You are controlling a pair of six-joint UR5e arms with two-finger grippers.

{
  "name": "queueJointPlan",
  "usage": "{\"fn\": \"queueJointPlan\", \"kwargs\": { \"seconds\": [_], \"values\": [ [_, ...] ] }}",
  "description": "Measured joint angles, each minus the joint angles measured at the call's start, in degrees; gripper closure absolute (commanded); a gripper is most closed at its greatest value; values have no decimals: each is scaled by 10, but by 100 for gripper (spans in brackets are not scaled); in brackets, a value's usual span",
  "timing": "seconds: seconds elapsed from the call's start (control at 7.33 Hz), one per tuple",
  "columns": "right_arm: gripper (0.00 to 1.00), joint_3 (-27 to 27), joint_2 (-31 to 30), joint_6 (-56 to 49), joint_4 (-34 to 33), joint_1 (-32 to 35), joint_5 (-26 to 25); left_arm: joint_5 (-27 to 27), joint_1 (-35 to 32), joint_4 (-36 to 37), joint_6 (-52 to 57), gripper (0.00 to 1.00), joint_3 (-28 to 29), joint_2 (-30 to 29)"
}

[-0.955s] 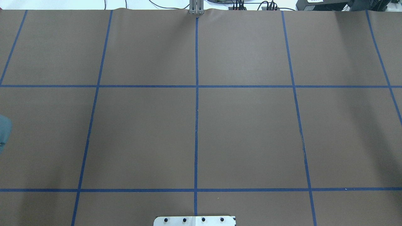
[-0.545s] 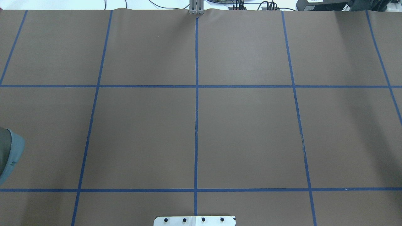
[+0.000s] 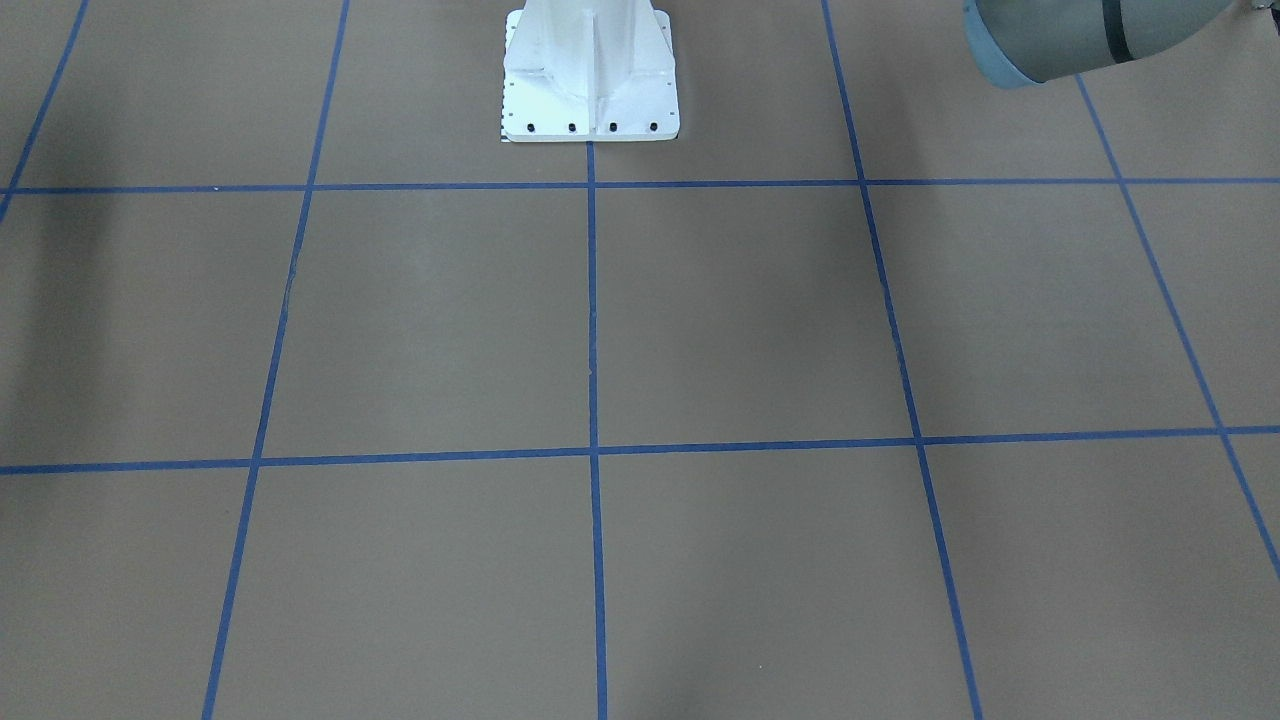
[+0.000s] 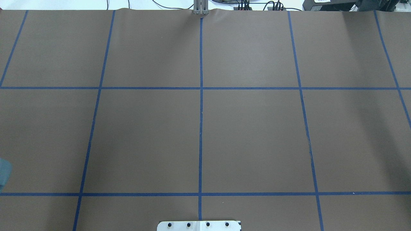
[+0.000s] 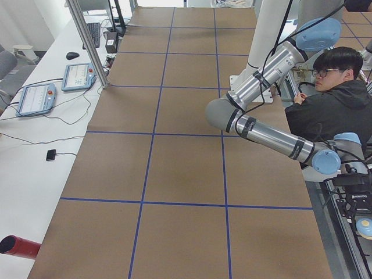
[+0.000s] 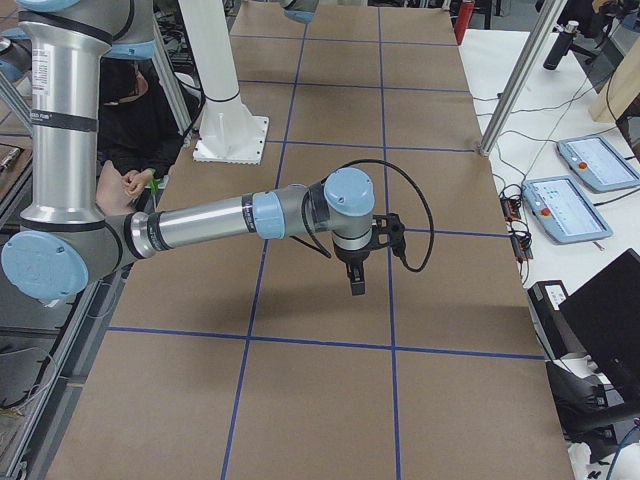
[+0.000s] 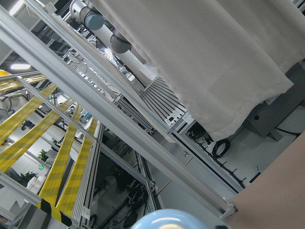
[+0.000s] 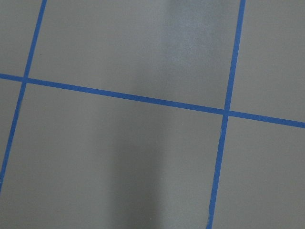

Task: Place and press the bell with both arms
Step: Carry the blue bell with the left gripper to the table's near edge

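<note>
A small round light-blue and cream thing, apparently the bell (image 5: pixel 365 226), shows at the right edge of the exterior left view, beyond the table's edge. My left gripper (image 5: pixel 358 212) holds it. The left arm (image 5: pixel 267 135) reaches out past that edge. A light-blue dome (image 7: pixel 164 220) fills the bottom edge of the left wrist view, with no fingers showing. My right gripper (image 6: pixel 356 282) points down above the brown table (image 6: pixel 320 400), near a blue tape crossing; its state I cannot tell.
Blue tape lines (image 4: pixel 201 128) divide the brown table into squares. The white pedestal (image 3: pixel 590 70) is bolted at the robot's side. A seated person (image 5: pixel 340 99) is close behind the left arm. Teach pendants (image 6: pixel 565 208) and a red cylinder (image 5: pixel 17 246) lie off the table.
In the overhead view the left arm's light-blue part at the left edge slid toward the near edge, and now only a sliver of it shows.
</note>
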Motion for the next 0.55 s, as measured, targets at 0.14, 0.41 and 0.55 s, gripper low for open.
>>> {"fn": "queueJointPlan", "kwargs": {
  "seconds": [0.14, 0.41, 0.55],
  "values": [
    [0, -1, 0, 0, 0, 0, -2, 8, 0, 68, 55, 100, -13, -35],
    [0, -2, 0, -1, 1, 0, -4, 44, -2, 197, 170, 100, -40, -98],
    [0, -2, 0, -1, 1, 0, -4, 65, -3, 257, 222, 100, -56, -123]
  ]
}}
